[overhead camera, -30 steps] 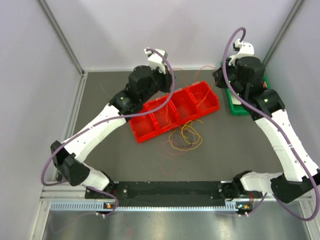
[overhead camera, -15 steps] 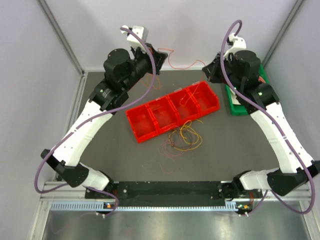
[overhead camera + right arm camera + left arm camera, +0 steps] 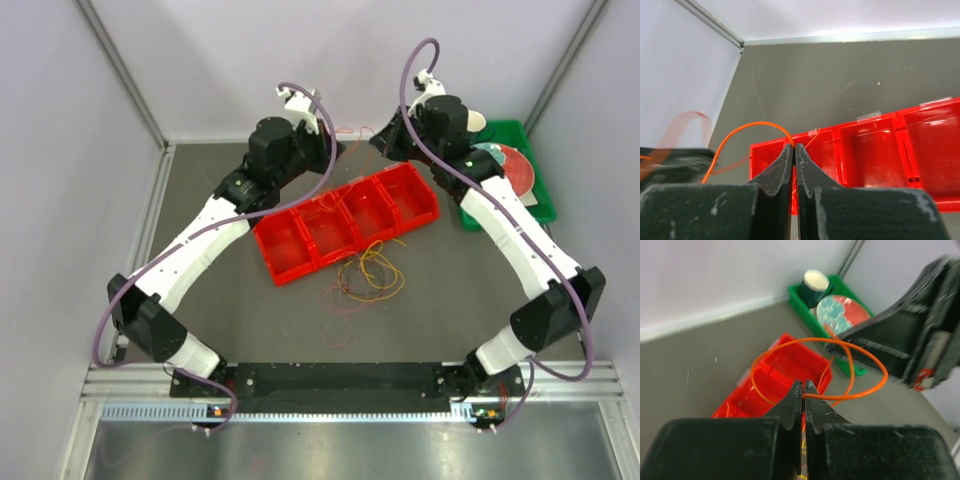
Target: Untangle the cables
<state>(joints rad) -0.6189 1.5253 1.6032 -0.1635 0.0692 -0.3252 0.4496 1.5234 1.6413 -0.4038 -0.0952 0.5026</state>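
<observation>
Holding one orange cable (image 3: pixel 840 397) between both pincers: my left gripper (image 3: pixel 803 385) is pinched closed on one part of it. My right gripper (image 3: pixel 793 147) is closed on what appears to be another part, and both are raised over the red bin (image 3: pixel 300 270).

Assessment: this strand looks lifted clear. The main tangle (image 3: pixel 368 272) of yellow, orange and reddish loops lies on the table (image 3: pixel 450 300) just in front of the bin, not yet separated.

Surface: dark grey, matte, lightly scuffed.

Enclosure: pale walls, metal corner rails, green tray (image 3: pixel 512 132) at the far right.
</observation>
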